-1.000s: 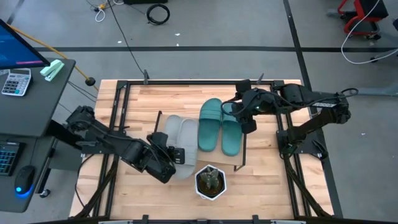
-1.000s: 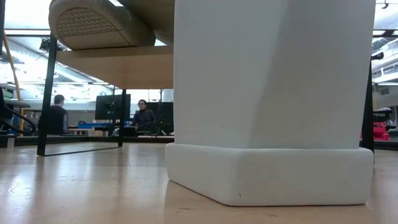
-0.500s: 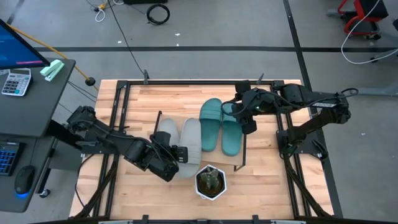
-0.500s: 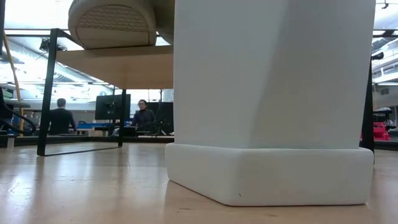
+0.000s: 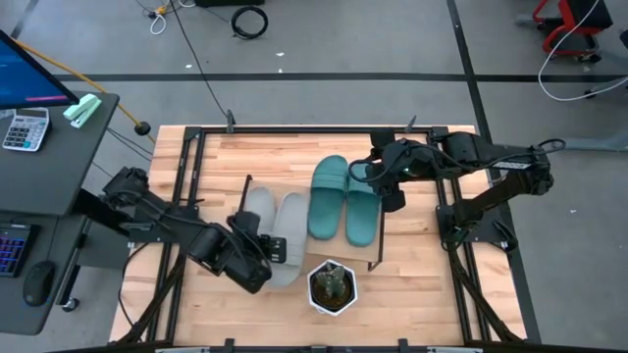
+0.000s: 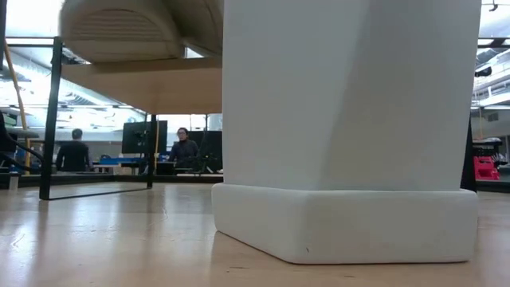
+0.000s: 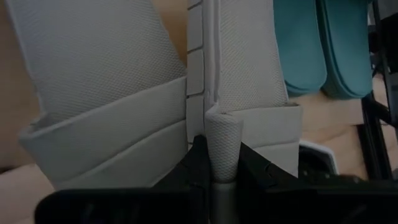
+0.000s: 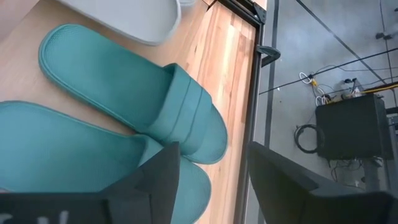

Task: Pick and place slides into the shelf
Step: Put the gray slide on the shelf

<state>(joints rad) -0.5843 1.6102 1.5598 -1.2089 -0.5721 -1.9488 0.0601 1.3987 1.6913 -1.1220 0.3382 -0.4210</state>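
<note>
The shelf stands mid-table, a wooden board on black legs. Two teal slides lie side by side on its right half. Two light grey slides lie on its left half, their near ends over the board's near edge, as the low view shows. My left gripper is at the near ends of the grey slides, shut on one of them. My right gripper is open above the far right of the teal slides and touches nothing. My left gripper pinches the grey slide's strap between its two fingers, at the strap's edge on the side next to the other grey slide. The fingers come from the table's near left, slanting low. The slide lies on the shelf board, its near end overhanging.
A white pot with a green plant stands on the table just near of the shelf; it fills the low view. A black frame runs round the table. People sit in the room far behind.
My left gripper has gone a little toward the table's left edge, still shut on the grey slide. The grey slides have shifted left with it, and the shelf with the teal slides has slid a little left too.
</note>
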